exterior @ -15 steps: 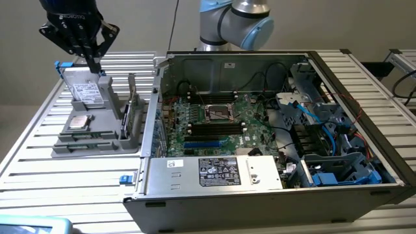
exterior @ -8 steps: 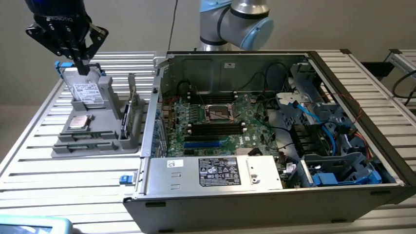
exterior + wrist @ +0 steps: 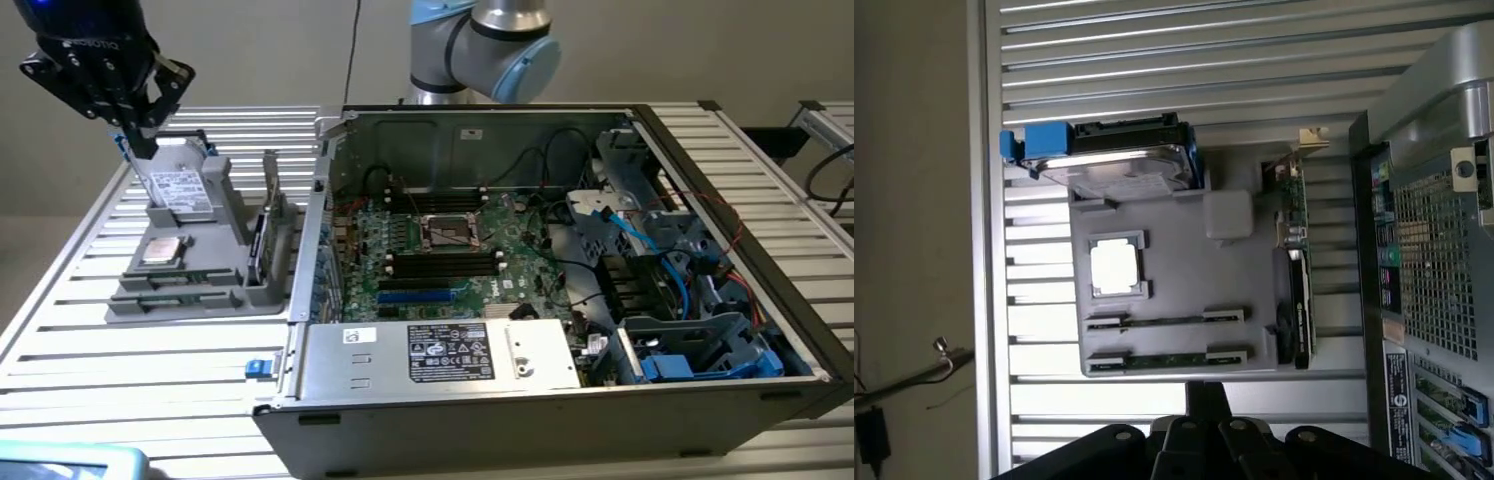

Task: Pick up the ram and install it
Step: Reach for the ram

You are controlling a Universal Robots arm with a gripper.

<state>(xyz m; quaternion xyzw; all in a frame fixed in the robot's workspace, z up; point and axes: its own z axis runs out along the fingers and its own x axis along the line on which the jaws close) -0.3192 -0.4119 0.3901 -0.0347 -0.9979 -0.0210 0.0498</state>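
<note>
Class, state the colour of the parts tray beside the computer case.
The parts tray is grey; it shows best in the wrist view.

Slatted metal table (image 3: 134, 370) before a plain beige wall (image 3: 267, 50); even light.

Black claw (image 3: 142, 140) held high, pointing down, blue-grey arm joint (image 3: 481, 50) well apart

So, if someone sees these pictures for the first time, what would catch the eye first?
Most striking is the open computer case on the exterior view's right, its green motherboard laid bare among cables. On that view's left, the gripper hangs over a gray tray of parts. In it two ram sticks lie in their slots near the silver processor chip and a hard drive.
</note>
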